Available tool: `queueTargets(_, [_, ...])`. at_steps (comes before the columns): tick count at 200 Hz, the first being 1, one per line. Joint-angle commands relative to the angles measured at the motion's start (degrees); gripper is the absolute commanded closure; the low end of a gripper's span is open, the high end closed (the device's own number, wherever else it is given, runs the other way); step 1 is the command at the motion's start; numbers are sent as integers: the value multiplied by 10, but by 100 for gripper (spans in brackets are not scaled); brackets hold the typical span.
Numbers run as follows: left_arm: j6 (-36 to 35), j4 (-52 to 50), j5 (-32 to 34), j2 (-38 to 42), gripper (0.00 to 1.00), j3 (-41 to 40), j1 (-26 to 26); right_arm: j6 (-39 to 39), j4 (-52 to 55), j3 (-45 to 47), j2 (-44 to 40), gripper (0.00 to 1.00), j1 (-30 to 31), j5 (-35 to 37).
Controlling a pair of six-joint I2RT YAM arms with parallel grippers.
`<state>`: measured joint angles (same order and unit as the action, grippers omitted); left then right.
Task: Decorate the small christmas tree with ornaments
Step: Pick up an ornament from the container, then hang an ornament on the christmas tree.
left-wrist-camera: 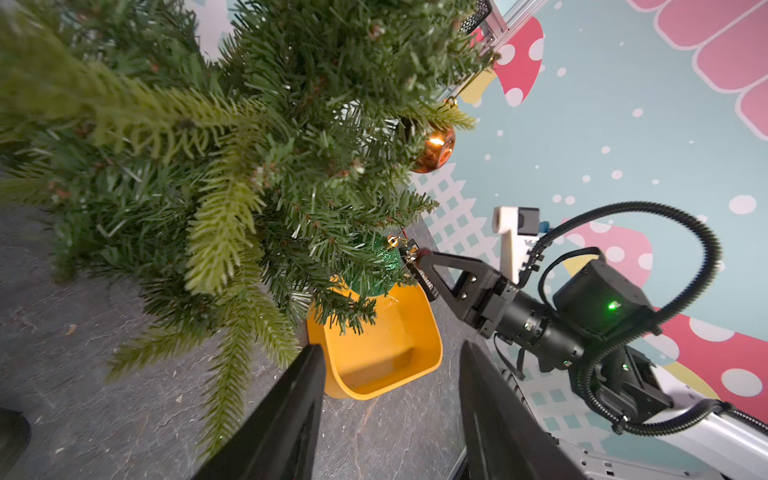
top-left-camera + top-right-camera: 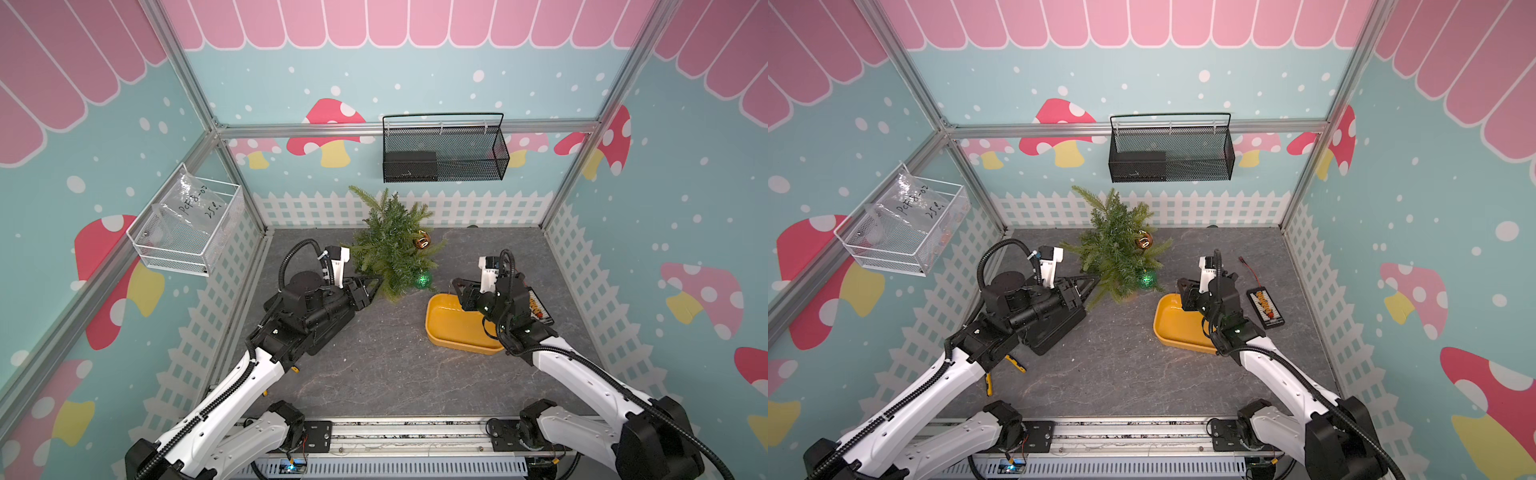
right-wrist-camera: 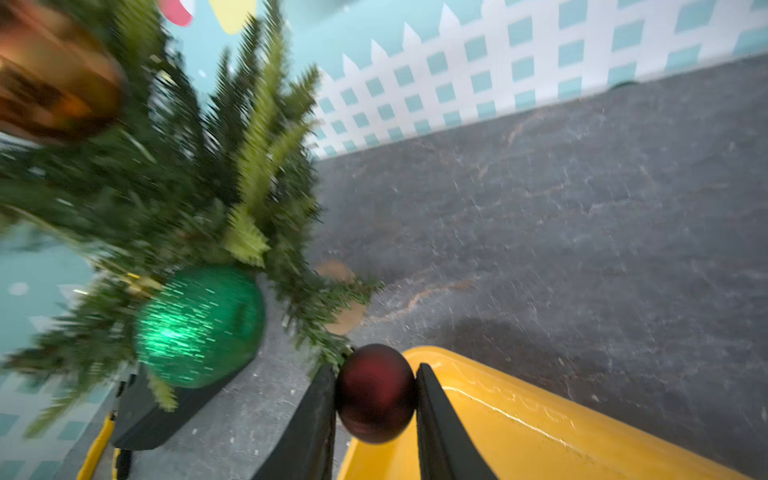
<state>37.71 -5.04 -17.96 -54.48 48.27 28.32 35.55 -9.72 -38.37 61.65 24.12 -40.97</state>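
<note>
1. Tree position. The small christmas tree [image 2: 390, 245] stands upright at the back of the tabletop [image 2: 374, 365], about midway across it, in both top views.

2. Ornaments on the tree. The orange-gold ball [image 2: 423, 241] hangs among the upper branches on the tree's right side. The green ball [image 2: 424, 279] hangs from a low branch on the same side, close to the tabletop and just beside the far end of the yellow tray [image 2: 444, 332].

3. Right hand. My right hand [image 3: 375, 374] is pinching the red ball [image 3: 376, 399]. Its two fingers press on opposite sides of the ball. The hand is over the far end of the tray, near the green ball and the lowest branches. This wrist view is blurred.

4. Left hand. My left hand [image 1: 390, 345] is spread, with nothing between the fingers. In a top view [image 2: 372, 286] its tips lie at the low branches on the tree's left side.
</note>
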Motion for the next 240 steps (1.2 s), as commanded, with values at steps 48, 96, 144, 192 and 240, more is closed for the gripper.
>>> queueTargets(48, [17,30,-39,-28,45,57,-3,-64,125,-219,17,68,22,-75])
queueTargets(96, [32,24,-26,-17,46,58,-27,-78,153,-344,72,68,65,-89])
queueTargets(144, [37,-2,-4,18,46,45,-45,-90,163,-447,158,68,115,-94])
queueTargets(192, [39,-8,-13,33,46,30,-82,-90,163,-522,228,68,131,-100])
queueTargets(240, [41,-4,-21,35,46,18,-91,-88,156,-563,266,68,133,-100])
